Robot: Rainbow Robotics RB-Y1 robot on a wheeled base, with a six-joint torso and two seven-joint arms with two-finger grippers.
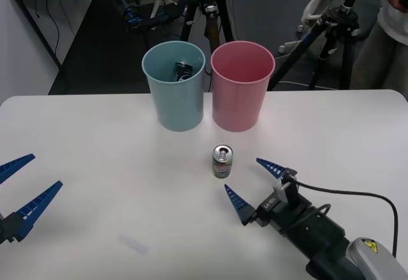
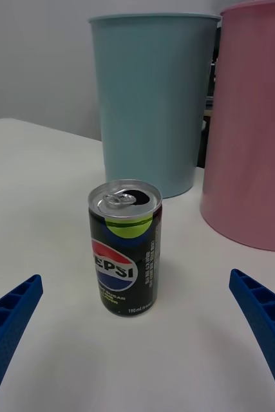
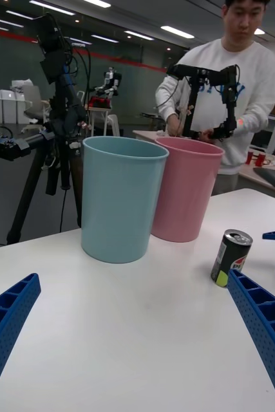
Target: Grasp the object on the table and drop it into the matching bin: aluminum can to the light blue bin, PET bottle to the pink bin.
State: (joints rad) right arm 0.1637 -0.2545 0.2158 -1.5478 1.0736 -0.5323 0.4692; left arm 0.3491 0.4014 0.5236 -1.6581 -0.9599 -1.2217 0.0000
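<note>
The can (image 1: 222, 161) stands upright on the worktop (image 1: 95, 159), just in front of the gap between the blue bin (image 1: 174, 92) and the pink bin (image 1: 241, 92), a little nearer the pink one. In my right wrist view the label is dark with a Pepsi roundel and a green patch, pull tab up. My right pincer (image 1: 258, 182) sits low, near the can on its right and nearer side, fingers spread wide and holding nothing; the can lies ahead of the fingertips, not yet between them.

The risk, as I judge it, is a nudge: the can is short and light, so if one finger meets it first as I slide in, it may tip or skate toward the pink bin. Closing too high on the rim could squeeze it out. Lifting and carrying to the blue bin, I could clip the pink bin's rim, since the two bins stand just beside each other. Something dark already lies inside the blue bin, probably another can, though I cannot be sure.

Room is generous: bare worktop lies on both sides of the can and behind my pincer. The worktop's edges are well apart from the can. My left pincer (image 1: 19, 191) waits open at the near left.
</note>
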